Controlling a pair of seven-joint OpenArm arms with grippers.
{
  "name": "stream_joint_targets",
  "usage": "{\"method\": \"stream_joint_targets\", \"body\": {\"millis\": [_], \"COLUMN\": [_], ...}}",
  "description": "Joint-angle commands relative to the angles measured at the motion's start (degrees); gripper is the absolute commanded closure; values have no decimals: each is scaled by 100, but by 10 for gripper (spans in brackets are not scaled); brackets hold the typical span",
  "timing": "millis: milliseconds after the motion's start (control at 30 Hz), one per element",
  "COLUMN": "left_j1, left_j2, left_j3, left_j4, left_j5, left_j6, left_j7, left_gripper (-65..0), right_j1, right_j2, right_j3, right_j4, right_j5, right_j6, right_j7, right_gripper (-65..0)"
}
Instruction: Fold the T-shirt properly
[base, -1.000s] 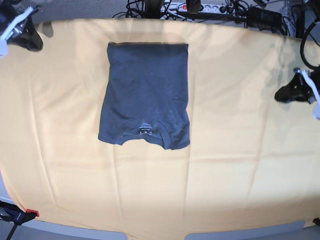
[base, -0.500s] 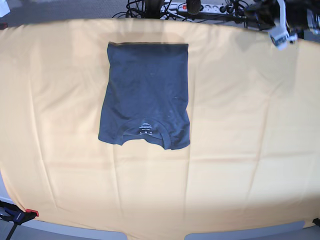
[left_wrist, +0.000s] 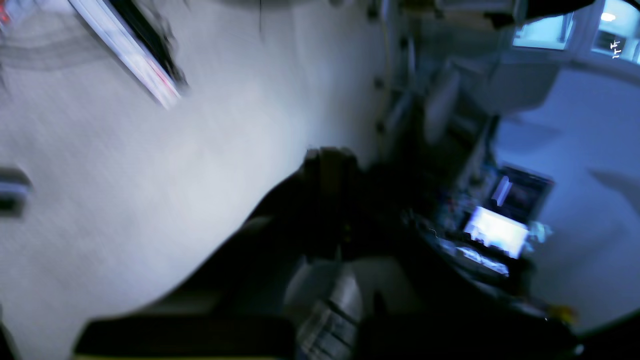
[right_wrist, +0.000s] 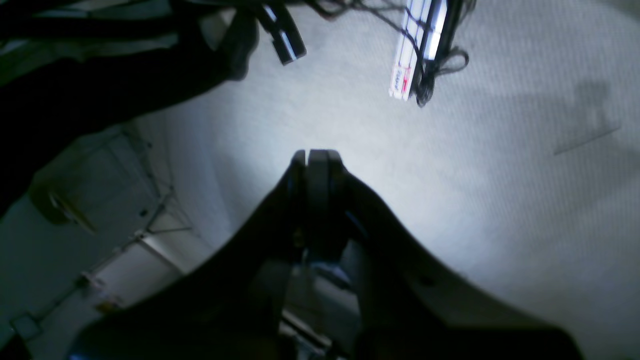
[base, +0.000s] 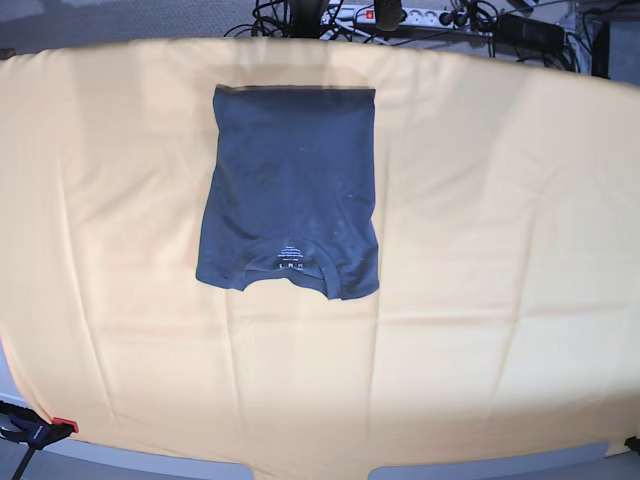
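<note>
From my right wrist camera, the right hand is closed with nothing between its tips. On the base view, the T-shirt lies folded on the worktop, nearer its far edge, collar toward the near edge. The left hand is closed and empty too.

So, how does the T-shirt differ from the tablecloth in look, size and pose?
The T-shirt is dark slate-blue; the tablecloth is pale cream-orange. The T-shirt is folded into a compact block, while the tablecloth is spread wide beneath it. The T-shirt is much smaller than the tablecloth. Both are cloth.
</note>
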Motion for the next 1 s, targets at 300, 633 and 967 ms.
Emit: {"method": "stream_joint_targets", "body": {"millis": [300, 633, 967], "left_j1": [-2166, -4273, -5268], "left_j2": [949, 2184, 2879], "left_j3": [2107, 2238, 2238], "left_j4": [-3174, -6566, -8601], "left_j5": [2406, 5628, 7320], "left_j6": [-163, -163, 2951], "left_j7": [-2199, -6063, -8260], "left_gripper": [0, 0, 0], "right_j1": [1862, 3982, 4813], "right_j2": [321, 151, -597], "right_j3": [-2002, -3401, -4352], "right_j4": [-3132, -6124, -7211], "right_j5": [-2155, -4157, -5558], "right_j6": [25, -221, -2575], "right_j7": [2371, 4771, 5866], "right_gripper": [0, 0, 0]}}
